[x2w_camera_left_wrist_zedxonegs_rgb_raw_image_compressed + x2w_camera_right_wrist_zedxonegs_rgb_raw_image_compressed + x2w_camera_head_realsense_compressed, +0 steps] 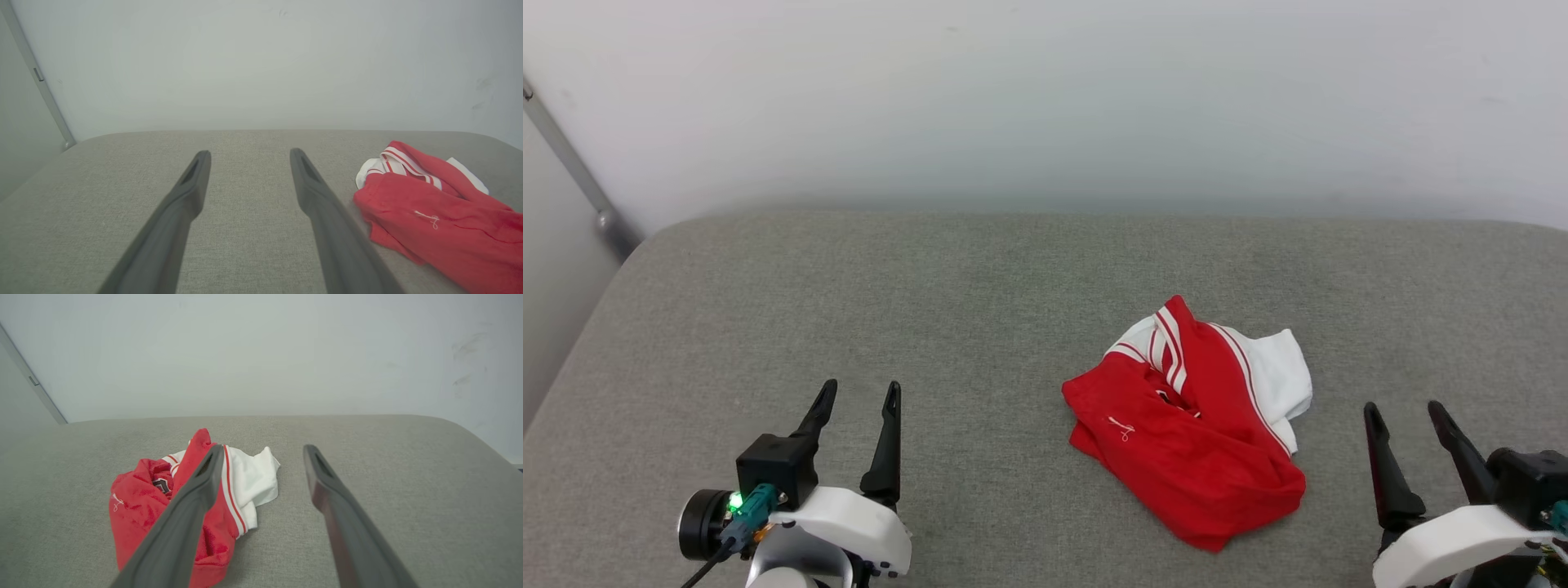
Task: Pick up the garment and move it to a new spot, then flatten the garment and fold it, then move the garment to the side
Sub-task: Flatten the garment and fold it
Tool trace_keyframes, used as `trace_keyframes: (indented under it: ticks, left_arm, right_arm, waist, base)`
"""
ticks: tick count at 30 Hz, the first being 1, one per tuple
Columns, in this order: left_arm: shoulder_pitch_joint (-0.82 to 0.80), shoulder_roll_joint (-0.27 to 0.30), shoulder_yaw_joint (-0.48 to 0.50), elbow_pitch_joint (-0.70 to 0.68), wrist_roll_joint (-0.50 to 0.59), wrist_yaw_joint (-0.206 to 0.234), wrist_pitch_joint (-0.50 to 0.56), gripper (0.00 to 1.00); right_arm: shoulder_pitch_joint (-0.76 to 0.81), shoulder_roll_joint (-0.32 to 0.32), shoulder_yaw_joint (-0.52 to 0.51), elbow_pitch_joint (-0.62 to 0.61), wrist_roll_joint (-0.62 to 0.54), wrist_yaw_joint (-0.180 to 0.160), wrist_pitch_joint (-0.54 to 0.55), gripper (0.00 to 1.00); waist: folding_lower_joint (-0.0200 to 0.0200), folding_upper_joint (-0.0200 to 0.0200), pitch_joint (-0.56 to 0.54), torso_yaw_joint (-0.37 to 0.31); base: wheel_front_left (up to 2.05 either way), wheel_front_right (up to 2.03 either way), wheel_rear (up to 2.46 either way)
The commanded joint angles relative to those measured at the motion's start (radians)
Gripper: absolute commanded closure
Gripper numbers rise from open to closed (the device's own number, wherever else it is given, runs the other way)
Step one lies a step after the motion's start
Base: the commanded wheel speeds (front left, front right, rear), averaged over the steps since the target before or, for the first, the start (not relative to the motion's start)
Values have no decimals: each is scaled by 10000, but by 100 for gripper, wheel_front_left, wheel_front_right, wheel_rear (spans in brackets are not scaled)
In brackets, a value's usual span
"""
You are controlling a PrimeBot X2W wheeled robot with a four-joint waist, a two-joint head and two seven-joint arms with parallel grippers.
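**Mia:** Where is the garment (1184, 441)?

**Ben:** It is a red jersey T-shirt with white short sleeves and red-and-white striped trim. It lies in a crumpled heap on the soft grey fabric cushion (931, 278), a bit to the right of the middle.

**Mia:** Is it flat?

**Ben:** No, it is all bunched up. The red part is on top and in front. 1 white sleeve (1286, 376) sticks out at the far right side. A small white logo (1121, 428) shows on the red cloth. In the right wrist view a bit of black lettering (161, 485) peeks out of the folds.

**Mia:** What about the left gripper (862, 385)?

**Ben:** It is at the near left, well apart from the T-shirt. Its 2 long dark fingers (886, 445) stand wide apart and hold nothing. In the left wrist view bare cushion shows between them.

**Mia:** And the right gripper (1403, 407)?

**Ben:** It is at the near right, near the T-shirt but not touching it. Its 2 fingers are spread wide too, with nothing in them.

**Mia:** What is behind the cushion?

**Ben:** A plain white wall (1045, 98), with a grey metal bar (572, 163) leaning at the far left.
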Motion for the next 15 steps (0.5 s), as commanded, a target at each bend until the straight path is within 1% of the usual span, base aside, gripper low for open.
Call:
trace_keyframes:
  ticks: [1,2,3,4,6,9,10,15]
  left_arm:
    - [-101,-15,12,-32,3,34,-86,0]
    - [-154,-39,5,-41,17,38,-100,0]
    - [-194,-60,-5,-57,47,52,-136,0]
    - [-247,-115,-11,-94,68,59,-195,0]
    - [-359,-183,-77,-91,120,37,-270,0]
    - [-572,-333,-132,-141,188,20,-380,0]
    - [-657,-394,-148,-153,208,5,-433,0]
    - [-1016,-582,-218,-145,303,-97,-590,0]
  right_arm:
    - [-142,11,-144,157,-45,-6,146,0]
    - [-238,11,-304,263,227,-4,221,0]
    - [-372,9,-456,370,259,-4,327,0]
    - [-448,9,-636,543,33,-6,551,0]
    - [-710,11,-979,821,177,-6,959,0]
    - [-1219,-343,-1387,1460,280,-6,2026,0]
    - [-1478,-551,-1472,1646,302,-4,2304,0]
    - [-2596,-1298,-1778,2946,968,-4,4220,0]
  waist:
    - [0,-1,32,99]
    - [0,-1,57,174]
    - [0,-1,96,245]
    - [0,-1,143,329]
    - [0,-1,248,547]
    - [0,-1,528,846]
    - [0,-1,636,945]
    - [0,-1,1174,1451]
  base:
    - [0,0,0]
    - [0,0,0]
    - [0,0,0]
    - [0,0,0]
    - [0,0,0]
    - [0,0,0]
    - [0,0,0]
    - [0,0,0]
